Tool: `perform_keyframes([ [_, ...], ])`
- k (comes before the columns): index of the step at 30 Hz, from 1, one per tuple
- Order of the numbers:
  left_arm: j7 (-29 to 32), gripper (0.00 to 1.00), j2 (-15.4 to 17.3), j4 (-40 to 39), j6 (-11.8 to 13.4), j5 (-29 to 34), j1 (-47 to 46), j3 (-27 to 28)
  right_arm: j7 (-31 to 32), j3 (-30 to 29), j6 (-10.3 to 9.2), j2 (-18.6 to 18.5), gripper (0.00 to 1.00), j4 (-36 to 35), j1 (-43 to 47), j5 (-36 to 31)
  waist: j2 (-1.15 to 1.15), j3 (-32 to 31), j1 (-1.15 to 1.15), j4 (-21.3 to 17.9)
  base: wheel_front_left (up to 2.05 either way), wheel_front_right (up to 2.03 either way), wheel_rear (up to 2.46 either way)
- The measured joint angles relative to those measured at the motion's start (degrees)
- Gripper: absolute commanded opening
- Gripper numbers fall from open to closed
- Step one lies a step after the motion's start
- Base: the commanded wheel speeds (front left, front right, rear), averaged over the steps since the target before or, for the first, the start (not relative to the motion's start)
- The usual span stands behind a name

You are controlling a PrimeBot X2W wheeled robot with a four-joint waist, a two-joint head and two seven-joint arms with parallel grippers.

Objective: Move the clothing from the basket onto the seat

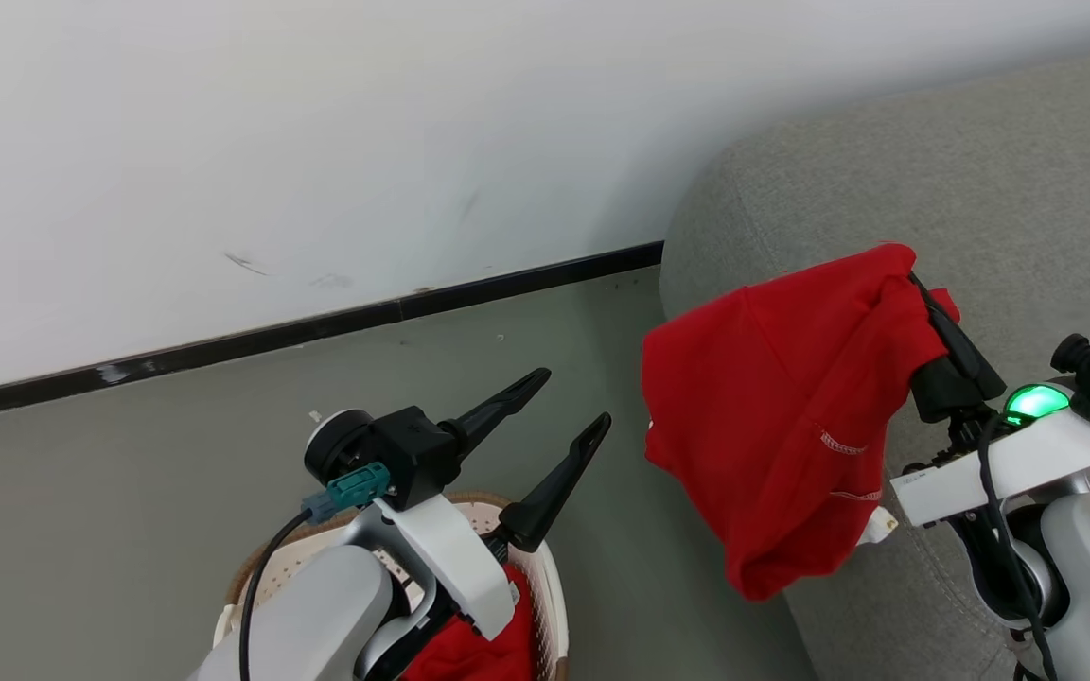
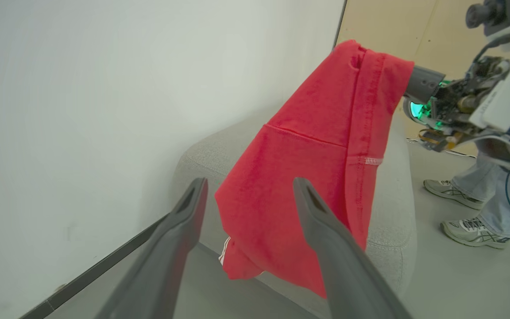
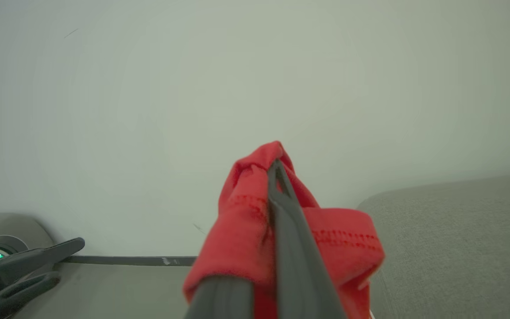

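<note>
Left, nearest me my left forearm (image 1: 318, 615) hangs over the basket (image 1: 550, 577) and hides most of it; red clothing (image 1: 474, 648) lies inside. My left gripper (image 1: 575, 395) is spread wide above it, touching nothing. Farther right, my right gripper (image 1: 916, 284) is clamped on a red garment (image 1: 782, 416) dangling beside the seat's (image 1: 980, 189) rounded corner. A person's shoes (image 2: 454, 192) stand beyond.

The head camera looks steeply down on wall (image 1: 318, 142), floor (image 1: 129, 492) and seat (image 1: 980, 189). The wrist cameras sight closely along the left claw (image 2: 249, 184) and right claw (image 3: 276, 168); all three views share the clothing (image 1: 782, 407).
</note>
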Motion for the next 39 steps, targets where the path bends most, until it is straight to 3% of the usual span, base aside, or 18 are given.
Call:
perform_keyframes([
  [16,-0.58,1.0,2.6,-1.04,-0.23,0.02,0.0,0.02,-0.01,-1.46,0.0,1.43,0.0,-2.9,2.63,-0.55,0.0,1.28,0.0,-6.27,0.0,0.0,0.0],
  [39,-1.09,1.0,3.43,-2.18,-0.23,0.03,1.2,-0.4,-0.01,-0.48,0.0,1.69,0.0,-3.92,2.66,-1.1,0.0,1.52,0.0,-11.61,0.0,0.0,0.0],
])
